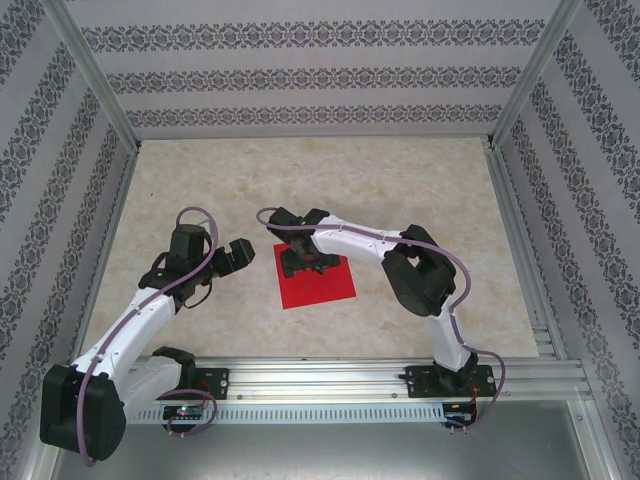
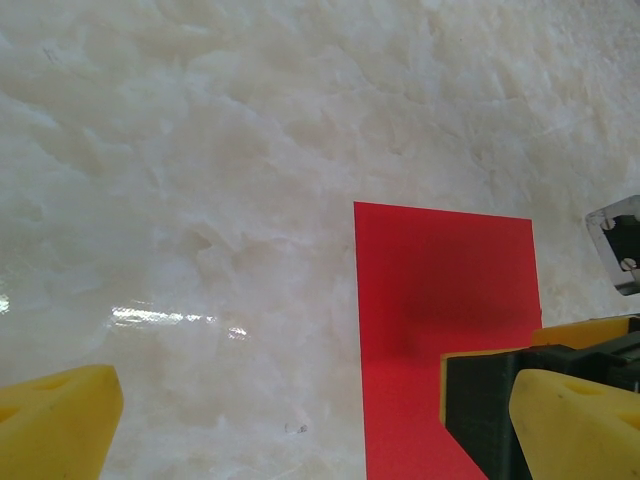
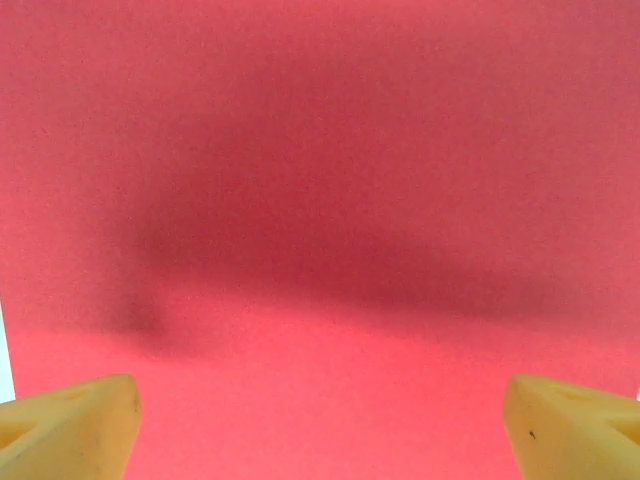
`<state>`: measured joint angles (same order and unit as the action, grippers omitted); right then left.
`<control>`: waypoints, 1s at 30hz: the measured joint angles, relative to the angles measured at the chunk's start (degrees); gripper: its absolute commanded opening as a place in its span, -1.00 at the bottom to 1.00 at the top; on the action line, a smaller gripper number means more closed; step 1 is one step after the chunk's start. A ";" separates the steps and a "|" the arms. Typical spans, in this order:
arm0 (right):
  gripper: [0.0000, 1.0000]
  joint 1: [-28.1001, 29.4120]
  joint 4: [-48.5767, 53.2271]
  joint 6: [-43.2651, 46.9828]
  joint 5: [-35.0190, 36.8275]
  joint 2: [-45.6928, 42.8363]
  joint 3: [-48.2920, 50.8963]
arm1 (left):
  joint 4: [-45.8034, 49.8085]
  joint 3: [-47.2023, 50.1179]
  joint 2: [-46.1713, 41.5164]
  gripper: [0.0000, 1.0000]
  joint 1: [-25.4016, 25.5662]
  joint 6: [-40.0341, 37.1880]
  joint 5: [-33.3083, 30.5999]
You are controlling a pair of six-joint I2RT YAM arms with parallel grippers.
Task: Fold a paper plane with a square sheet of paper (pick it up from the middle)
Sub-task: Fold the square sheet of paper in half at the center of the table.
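Note:
The square sheet of paper (image 1: 322, 285) is bright red and lies flat and unfolded on the table (image 1: 400, 190) between the two arms. My right gripper (image 1: 303, 264) hangs low over the sheet's far left part, pointing down at it. In the right wrist view the sheet (image 3: 320, 200) spreads under the right gripper (image 3: 320, 430), whose yellow fingertips (image 3: 65, 425) stand wide apart with nothing between them. My left gripper (image 1: 243, 255) is open, just left of the sheet and off it. From the left wrist, the sheet (image 2: 440, 290) lies right of the left gripper (image 2: 315, 430).
The table is pale marble with aluminium rails along its sides (image 1: 520, 240) and patterned walls behind. In the left wrist view, a black and yellow finger of the right gripper (image 2: 485, 400) stands on the sheet's near right part.

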<state>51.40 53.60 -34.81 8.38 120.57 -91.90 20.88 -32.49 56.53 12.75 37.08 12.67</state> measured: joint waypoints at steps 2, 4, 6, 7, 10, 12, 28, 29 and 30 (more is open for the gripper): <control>0.89 0.00 -0.04 0.00 -0.26 0.39 0.00 | 0.00 0.00 0.00 1.00 0.00 0.00 0.13; 0.89 0.00 -0.07 -0.04 -0.55 0.72 0.00 | 0.00 0.00 0.00 1.00 0.00 0.00 0.15; 0.89 0.00 -0.07 -0.09 -0.87 1.18 -0.02 | 0.00 0.00 0.00 1.00 0.00 0.00 0.13; 0.89 0.00 -0.07 -0.15 -0.96 1.57 -0.04 | 0.00 0.00 0.00 1.00 0.00 0.00 0.15; 0.89 0.00 -0.48 -0.63 -1.60 2.97 -0.13 | 0.02 0.00 0.00 1.00 0.00 0.00 0.15; 0.88 0.15 -0.28 -1.33 -1.57 3.04 -0.13 | 0.02 0.00 0.00 1.00 0.00 0.00 0.11; 0.87 0.22 -1.33 -2.25 -2.36 2.27 0.79 | 0.02 0.00 0.07 1.00 0.00 0.00 0.13; 0.88 0.26 -1.01 -1.81 -2.40 2.27 0.35 | 0.02 0.00 0.07 1.00 0.00 0.00 0.15; 0.90 0.26 -0.63 -1.46 -2.43 2.27 -0.07 | 0.02 0.00 0.07 1.00 0.00 0.00 0.13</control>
<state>51.66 52.97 -36.27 5.96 122.85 -91.96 20.91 -32.49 56.60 12.75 37.08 12.80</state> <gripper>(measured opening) 0.939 0.999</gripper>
